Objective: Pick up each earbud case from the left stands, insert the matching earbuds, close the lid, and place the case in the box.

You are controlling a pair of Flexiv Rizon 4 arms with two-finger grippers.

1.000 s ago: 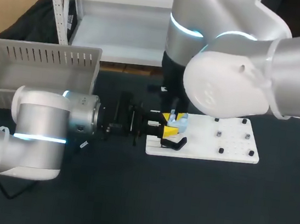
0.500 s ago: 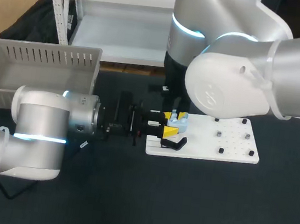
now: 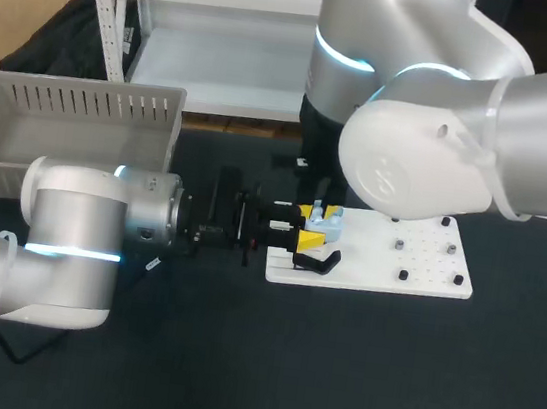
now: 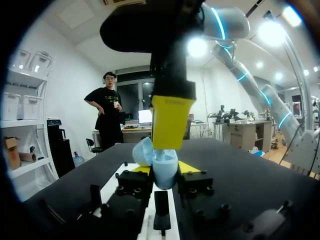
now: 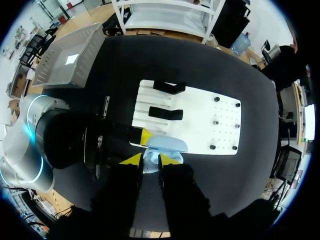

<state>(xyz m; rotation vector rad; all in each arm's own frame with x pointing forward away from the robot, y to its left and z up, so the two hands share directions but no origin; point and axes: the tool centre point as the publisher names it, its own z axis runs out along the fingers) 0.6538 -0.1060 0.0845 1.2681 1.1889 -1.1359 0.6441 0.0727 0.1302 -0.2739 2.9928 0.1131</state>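
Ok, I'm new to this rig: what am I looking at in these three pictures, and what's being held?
Two robot arms work at a dark table. The head view looks down from behind them; each round picture comes from a camera on one arm's wrist. The left gripper holds a light blue earbud case, lid open, at the edge of a white board that carries black stands. The right gripper is at the same case from above; whether it grips too is unclear. A grey box stands at the left.
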